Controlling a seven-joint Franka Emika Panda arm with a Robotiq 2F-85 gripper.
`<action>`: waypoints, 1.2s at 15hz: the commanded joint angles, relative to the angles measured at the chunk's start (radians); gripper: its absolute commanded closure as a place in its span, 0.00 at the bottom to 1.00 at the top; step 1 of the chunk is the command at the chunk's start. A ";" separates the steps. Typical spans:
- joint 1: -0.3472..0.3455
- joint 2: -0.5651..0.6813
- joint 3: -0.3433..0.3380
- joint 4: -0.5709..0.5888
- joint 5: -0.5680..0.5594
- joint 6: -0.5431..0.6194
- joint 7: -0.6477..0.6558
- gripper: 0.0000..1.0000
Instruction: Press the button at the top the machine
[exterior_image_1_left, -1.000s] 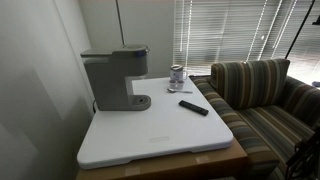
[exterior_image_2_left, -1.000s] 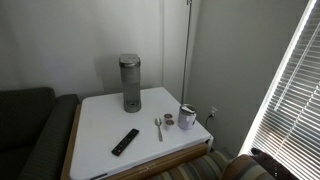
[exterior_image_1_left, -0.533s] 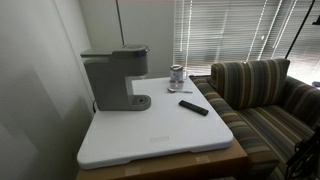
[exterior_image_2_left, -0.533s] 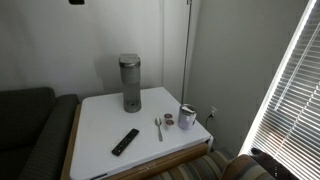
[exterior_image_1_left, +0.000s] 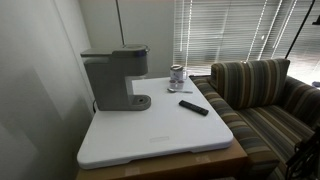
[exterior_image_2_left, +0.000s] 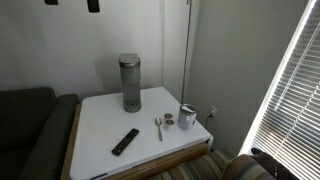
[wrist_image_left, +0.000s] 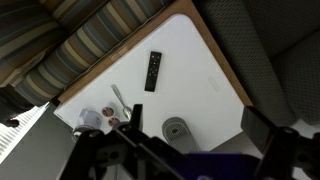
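Observation:
The grey coffee machine stands upright at the back of the white table; it also shows in an exterior view. In the wrist view I look down on its round drip tray, which has a small dark mark at its middle. My gripper is open, its two dark fingers spread wide on either side of the machine's top, high above it. In an exterior view only the fingertips show, at the top edge, well above and to the left of the machine.
A black remote lies near the table's front. A spoon, two small pods and a pale cup sit by the table's corner. A striped sofa adjoins the table, and window blinds hang behind it.
My gripper's fingertips have come further into view at the top of an exterior view, now showing as two separate tips. Machine and table items have not moved.

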 joint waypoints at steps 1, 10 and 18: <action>-0.015 0.039 0.018 0.033 0.021 0.067 -0.036 0.00; 0.005 0.343 0.107 0.392 0.067 0.095 -0.186 0.00; -0.022 0.349 0.167 0.394 0.056 0.108 -0.156 0.00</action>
